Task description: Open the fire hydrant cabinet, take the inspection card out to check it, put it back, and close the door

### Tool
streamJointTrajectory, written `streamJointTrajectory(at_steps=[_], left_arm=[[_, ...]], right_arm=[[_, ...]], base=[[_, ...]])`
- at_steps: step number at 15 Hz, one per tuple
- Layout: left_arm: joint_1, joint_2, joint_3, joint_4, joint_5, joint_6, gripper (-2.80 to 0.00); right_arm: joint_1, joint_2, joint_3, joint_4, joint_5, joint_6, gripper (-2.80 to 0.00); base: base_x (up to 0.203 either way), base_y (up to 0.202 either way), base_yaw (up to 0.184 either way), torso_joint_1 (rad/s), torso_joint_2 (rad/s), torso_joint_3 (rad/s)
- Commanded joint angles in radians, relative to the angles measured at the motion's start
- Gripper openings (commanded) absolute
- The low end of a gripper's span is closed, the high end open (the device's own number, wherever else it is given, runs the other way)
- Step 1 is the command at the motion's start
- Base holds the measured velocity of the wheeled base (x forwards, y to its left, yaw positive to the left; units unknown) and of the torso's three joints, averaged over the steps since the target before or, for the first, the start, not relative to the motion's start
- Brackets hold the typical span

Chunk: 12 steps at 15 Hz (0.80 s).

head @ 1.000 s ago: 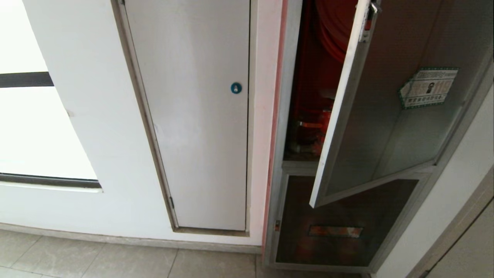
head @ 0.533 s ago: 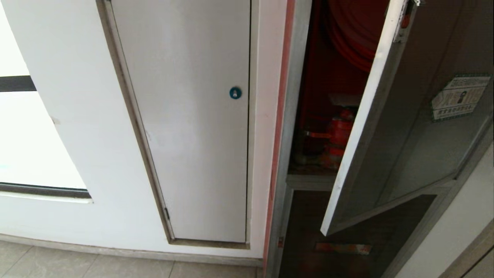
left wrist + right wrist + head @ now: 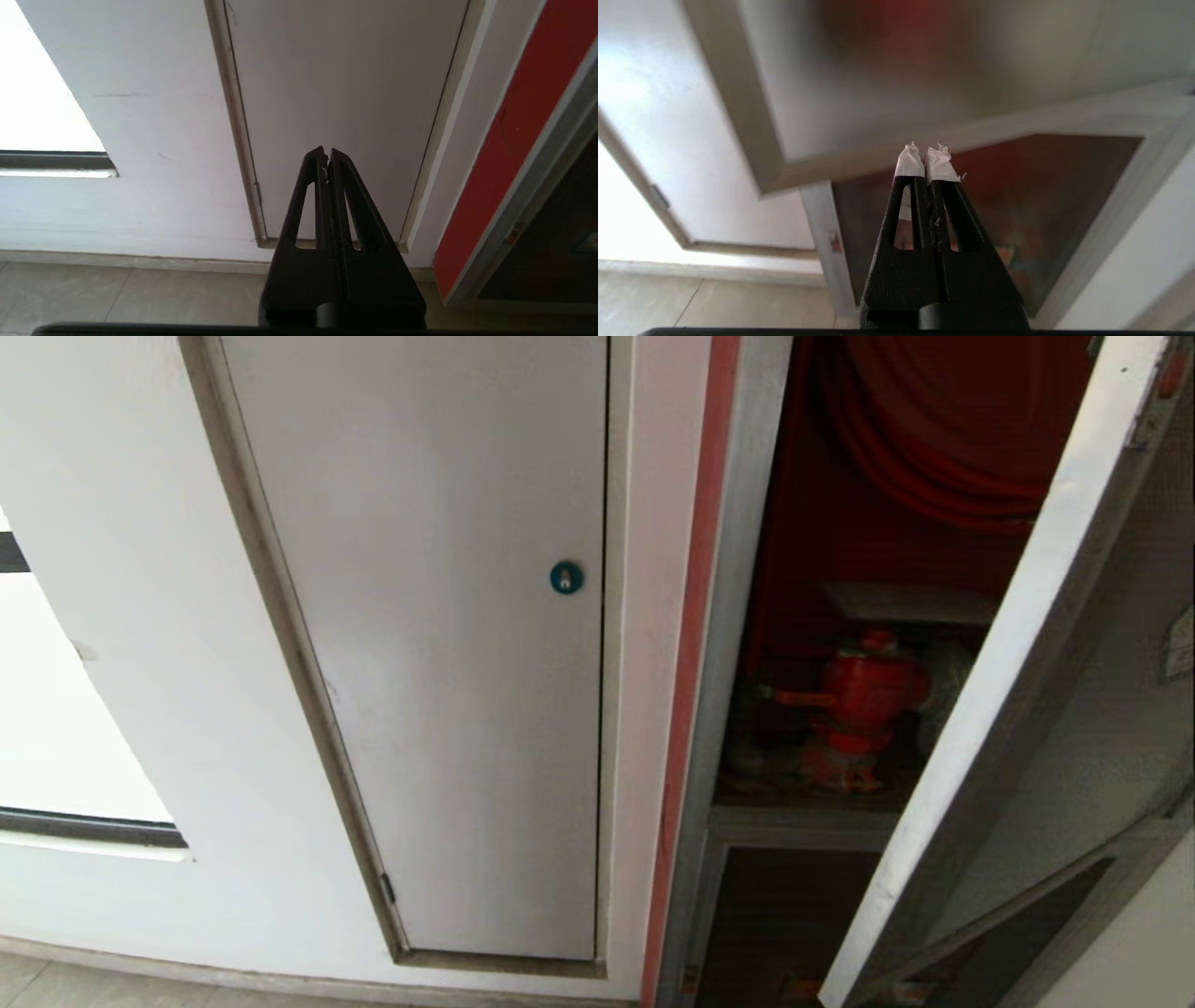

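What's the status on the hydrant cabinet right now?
Left hand shut, empty, facing white door. Right hand shut, empty, below the door. Fire hydrant cabinet open, door ajar. Inspection card not made out.

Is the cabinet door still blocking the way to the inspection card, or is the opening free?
The door is ajar, its white edge slanting across the right side of the opening. The card lies above the red valve, partly behind that edge. Both shut tools, left and right, are low and outside.
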Motion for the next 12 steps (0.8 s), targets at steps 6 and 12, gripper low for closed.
streamJointTrajectory(at_steps=[6,12], left_arm=[[0.000,0.001,0.000,0.000,0.000,-0.005,-2.80],[0.000,0.002,0.000,0.000,0.000,-0.005,-2.80]], right_arm=[[0.000,0.002,0.002,0.000,0.000,0.000,-2.80],[0.000,0.002,0.002,0.000,0.000,0.000,-2.80]], base=[[0.118,0.000,0.000,0.004,0.00,0.001],[0.000,0.000,0.000,0.000,0.00,0.000]])
